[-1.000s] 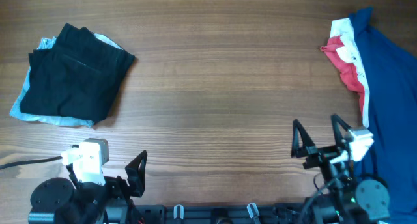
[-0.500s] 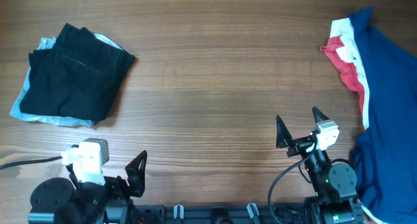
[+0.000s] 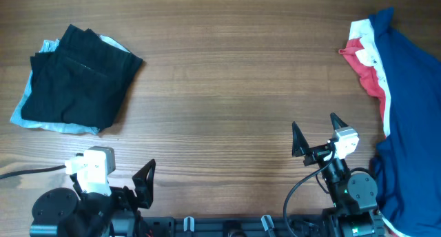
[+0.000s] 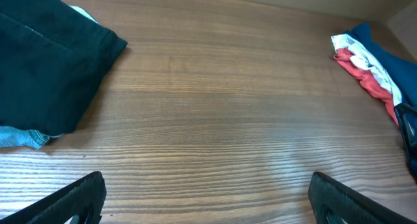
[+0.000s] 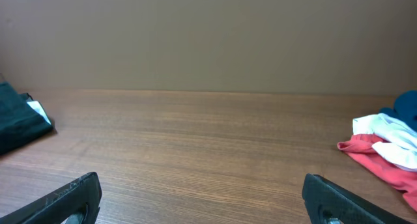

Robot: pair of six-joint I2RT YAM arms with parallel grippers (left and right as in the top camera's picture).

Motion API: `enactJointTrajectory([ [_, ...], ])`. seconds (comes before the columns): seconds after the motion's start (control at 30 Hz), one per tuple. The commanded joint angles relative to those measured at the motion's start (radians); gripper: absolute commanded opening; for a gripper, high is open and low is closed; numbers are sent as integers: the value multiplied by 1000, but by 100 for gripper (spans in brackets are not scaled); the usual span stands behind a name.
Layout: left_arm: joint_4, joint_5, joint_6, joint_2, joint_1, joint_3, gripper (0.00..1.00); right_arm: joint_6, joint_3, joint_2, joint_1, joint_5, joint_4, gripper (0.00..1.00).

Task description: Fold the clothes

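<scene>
The clothes (image 3: 79, 75), a black garment, lie bunched at the table's far left, also seen in the left wrist view (image 4: 45, 68) and at the left edge of the right wrist view (image 5: 16, 123). My left gripper (image 4: 208, 208) is open over bare wood near the front edge, well short of the garment; overhead shows one of its fingers (image 3: 145, 176). My right gripper (image 3: 317, 132) stands open at the front right, nothing between its fingers (image 5: 71, 198), far from the black garment.
Light-blue denim (image 3: 41, 125) pokes out from under the black garment. A pile of navy, red and white garments (image 3: 413, 78) covers the right edge, its red part (image 3: 365, 68) nearest the middle. A cable (image 3: 27, 171) runs off at the front left.
The right arm swung left, away from the navy pile's edge, then stopped. The left arm and the clothes have not moved.
</scene>
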Motion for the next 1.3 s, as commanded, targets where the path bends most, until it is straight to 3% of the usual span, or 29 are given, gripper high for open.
enactJointTrajectory([
  [0.0,3,-10,-10,-5,-6,-4,100,-18,3,-16,-5,-23,8,100],
  [0.3,-24,-18,-5,-6,3,-4,100,-18,3,-16,-5,-23,8,100],
  [0.47,-6,-46,10,-26,122,-35,100,-18,3,-16,-5,-23,8,100],
  [0.7,305,-48,10,-211,148,-334,100,-18,3,-16,-5,-23,8,100],
  [0.9,663,-7,5,-344,148,-675,100,-18,3,-16,-5,-23,8,100],
  [1.1,1045,-26,6,-355,135,-873,100,-18,3,-16,-5,-23,8,100],
  [1.27,1249,-106,7,-355,102,-980,100,-18,3,-16,-5,-23,8,100],
])
